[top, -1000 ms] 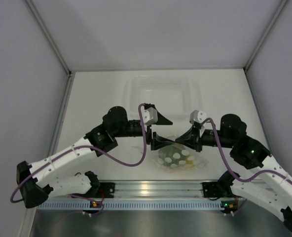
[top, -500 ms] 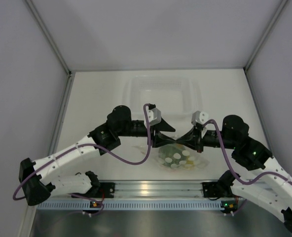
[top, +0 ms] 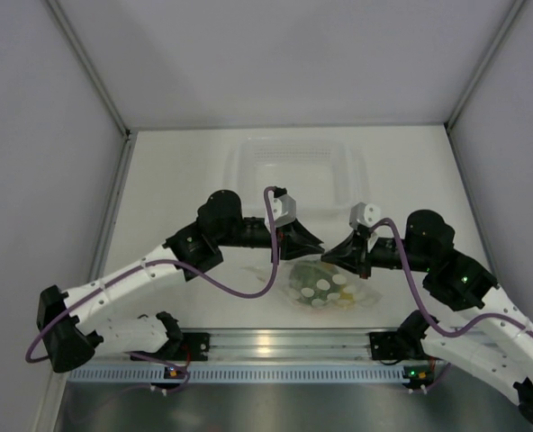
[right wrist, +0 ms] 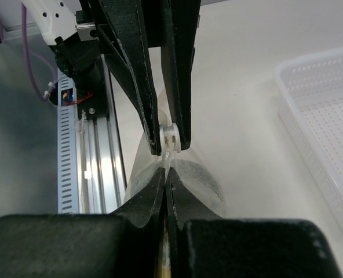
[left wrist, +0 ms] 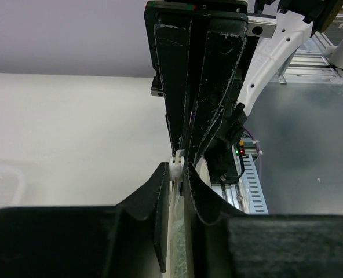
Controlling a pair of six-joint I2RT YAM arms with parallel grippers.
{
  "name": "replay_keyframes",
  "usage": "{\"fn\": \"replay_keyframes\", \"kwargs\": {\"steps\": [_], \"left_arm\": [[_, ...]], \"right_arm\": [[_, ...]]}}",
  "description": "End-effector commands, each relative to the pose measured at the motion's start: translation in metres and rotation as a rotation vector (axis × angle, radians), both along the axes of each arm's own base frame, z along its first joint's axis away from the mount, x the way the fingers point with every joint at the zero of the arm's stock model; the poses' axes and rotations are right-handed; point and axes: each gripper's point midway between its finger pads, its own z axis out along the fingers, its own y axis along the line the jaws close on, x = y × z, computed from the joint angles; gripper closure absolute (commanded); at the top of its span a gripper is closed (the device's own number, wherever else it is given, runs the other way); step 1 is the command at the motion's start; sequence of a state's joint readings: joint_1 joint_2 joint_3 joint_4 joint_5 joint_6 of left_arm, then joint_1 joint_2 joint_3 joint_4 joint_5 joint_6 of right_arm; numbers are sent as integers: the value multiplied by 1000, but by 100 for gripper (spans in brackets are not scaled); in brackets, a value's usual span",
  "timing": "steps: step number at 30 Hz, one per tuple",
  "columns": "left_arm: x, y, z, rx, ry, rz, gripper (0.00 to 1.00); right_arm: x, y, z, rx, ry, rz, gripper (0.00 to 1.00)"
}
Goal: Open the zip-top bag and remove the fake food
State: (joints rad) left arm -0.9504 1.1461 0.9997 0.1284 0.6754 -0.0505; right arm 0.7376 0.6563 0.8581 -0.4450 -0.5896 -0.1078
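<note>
The zip-top bag (top: 360, 291) hangs from the right gripper at about 6 o'clock over the table (top: 176, 180), close to the arm bases, with its top edge lifted toward 12 o'clock. The fake food (top: 318, 286) is all inside it: the mottled green melon (top: 313, 284) in the middle and a yellow piece (top: 344, 301) at its 4 o'clock. The third fruit is hard to make out through the crinkled plastic.

The white slider (right wrist: 170, 138) sits at the bag's raised edge. The left gripper (left wrist: 177, 172) reaches in from 9 o'clock, its fingers narrowed to a pinch on that slider. The right gripper (right wrist: 164, 175) comes from 3 o'clock, clamped flat on the bag's plastic just beside the slider. The two pairs of fingertips nearly touch.

A second ago the left gripper's jaws stood wide, one finger toward 12 o'clock and one low beside the bag. Half a second ago they had narrowed, and now they have come together on the slider. The right gripper has kept its hold in much the same place, and the bag has not shifted.

So the grasping step looks finished, though the zip appears still shut. The next move probably calls for drawing the slider along the edge while the right gripper anchors the bag.

The clear tub (top: 293, 162) waits at the bag's 12 o'clock, well apart.
</note>
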Motion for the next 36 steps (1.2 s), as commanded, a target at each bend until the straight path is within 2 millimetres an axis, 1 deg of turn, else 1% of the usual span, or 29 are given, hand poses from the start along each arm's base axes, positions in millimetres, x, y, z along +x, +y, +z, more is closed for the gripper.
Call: {"fn": "replay_keyframes", "kwargs": {"steps": [1,2,3,8,12,13,14,17,21,23,24,25,27,28,29,30,31,32,33,34,35,36], "left_arm": [[-4,-3,29,-80,-62,-31,88],[-3,-3,28,-77,-65,-28,93],[-2,-3,27,-75,-63,-25,100],[3,0,19,-67,-81,13,100],[3,6,12,-41,-106,23,100],[3,6,10,-31,-104,24,100],[2,7,4,-9,-100,19,100],[3,7,-2,15,-97,22,100],[5,10,-12,41,-91,32,100],[8,13,-18,54,-91,48,100],[10,14,-20,61,-90,58,100],[10,18,-28,79,-81,66,100],[14,24,-32,85,-77,92,100],[19,30,-33,81,-77,110,100],[21,34,-39,92,-60,122,100],[28,40,-42,94,-50,146,100],[31,44,-44,96,-44,155,100],[32,49,-43,89,-34,170,100],[35,53,-48,96,-26,182,100],[40,57,-49,95,-23,207,100],[41,61,-47,89,-22,224,100],[43,64,-50,92,-20,238,100]], "right_arm": [[-2,4,21,58,-54,15,100],[-3,3,24,66,-62,11,100],[-1,3,27,77,-72,3,100],[-3,-2,33,117,-106,-18,100],[1,-10,38,140,-139,-70,100],[3,-12,38,146,-142,-90,100],[3,-15,45,171,-163,-106,100],[4,-19,50,200,-176,-136,100],[2,-21,52,202,-173,-135,100],[5,-26,56,206,-189,-166,100],[5,-28,54,197,-186,-178,100],[8,-35,60,204,-203,-218,100],[12,-42,64,206,-209,-265,100],[13,-48,66,206,-216,-294,100],[12,-51,69,211,-225,-300,100],[10,-54,71,215,-230,-305,100],[9,-56,73,214,-231,-310,100],[6,-59,77,223,-238,-313,100],[5,-61,78,225,-241,-317,100],[4,-64,80,224,-240,-327,100],[3,-67,82,228,-244,-331,100],[2,-68,82,228,-245,-333,100]]}}
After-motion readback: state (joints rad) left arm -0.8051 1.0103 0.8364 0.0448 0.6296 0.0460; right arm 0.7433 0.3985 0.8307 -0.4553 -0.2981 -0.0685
